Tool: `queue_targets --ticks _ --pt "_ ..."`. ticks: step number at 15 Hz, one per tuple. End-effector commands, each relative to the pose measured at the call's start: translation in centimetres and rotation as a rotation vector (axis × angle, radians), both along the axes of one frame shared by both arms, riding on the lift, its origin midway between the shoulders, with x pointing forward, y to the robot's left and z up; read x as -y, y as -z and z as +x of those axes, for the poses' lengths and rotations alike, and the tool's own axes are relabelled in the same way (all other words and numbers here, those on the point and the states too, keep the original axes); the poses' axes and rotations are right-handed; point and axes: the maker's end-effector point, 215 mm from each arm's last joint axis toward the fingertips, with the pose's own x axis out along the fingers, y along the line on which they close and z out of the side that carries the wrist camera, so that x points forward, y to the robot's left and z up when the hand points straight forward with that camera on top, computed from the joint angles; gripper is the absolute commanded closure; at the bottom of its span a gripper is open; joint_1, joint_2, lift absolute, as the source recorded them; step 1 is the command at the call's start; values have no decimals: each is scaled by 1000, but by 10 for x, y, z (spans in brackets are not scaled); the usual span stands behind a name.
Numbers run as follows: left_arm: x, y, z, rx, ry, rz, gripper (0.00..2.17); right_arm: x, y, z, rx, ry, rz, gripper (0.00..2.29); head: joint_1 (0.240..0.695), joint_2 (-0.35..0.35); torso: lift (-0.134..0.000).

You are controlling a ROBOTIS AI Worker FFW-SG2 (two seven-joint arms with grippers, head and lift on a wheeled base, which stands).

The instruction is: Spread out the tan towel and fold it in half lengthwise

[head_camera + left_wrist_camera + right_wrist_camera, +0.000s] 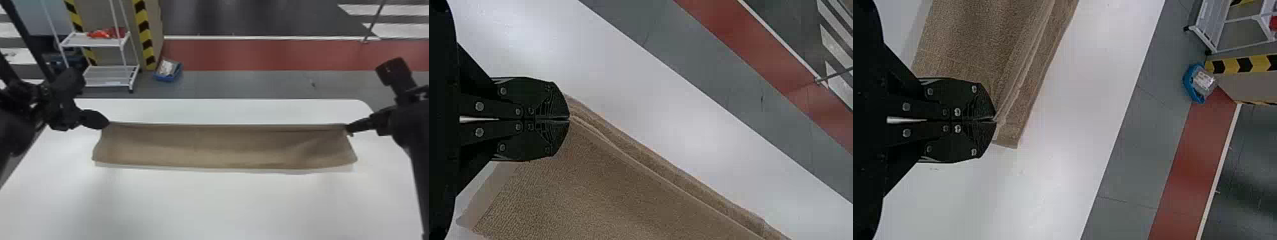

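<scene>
Red floor strip [287, 55] lies beyond the white table [223, 204], where the tan towel [223, 146] stretches left to right. Left gripper [569, 119] and right gripper [996, 120] each pinch its far edge, fingers together, at the end nearer their own arm. Most cloth slopes to the near side of both; the next move likely turns on keeping that long edge level.

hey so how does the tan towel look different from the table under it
The towel is tan; the table is white. The towel has a textured weave and creases, while the table is smooth and flat. The towel is smaller; the table extends past it on every side. Both are unpatterned.
</scene>
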Motion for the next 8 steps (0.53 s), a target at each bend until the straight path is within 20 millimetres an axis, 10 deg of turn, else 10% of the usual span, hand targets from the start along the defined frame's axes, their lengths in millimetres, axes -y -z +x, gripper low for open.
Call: queue_targets --ticks 1,4,8 --pt "3 2 0 -2 4 2 1696 -2 6 1 -10 7 -22 890 695 1 -125" --pt "6 2 2 9 7 6 1696 9 18 -3 -29 53 -89 83 695 -2 -125" --pt "8 3 4 16 12 8 1696 19 30 -12 -43 90 -108 66 695 -19 -125"
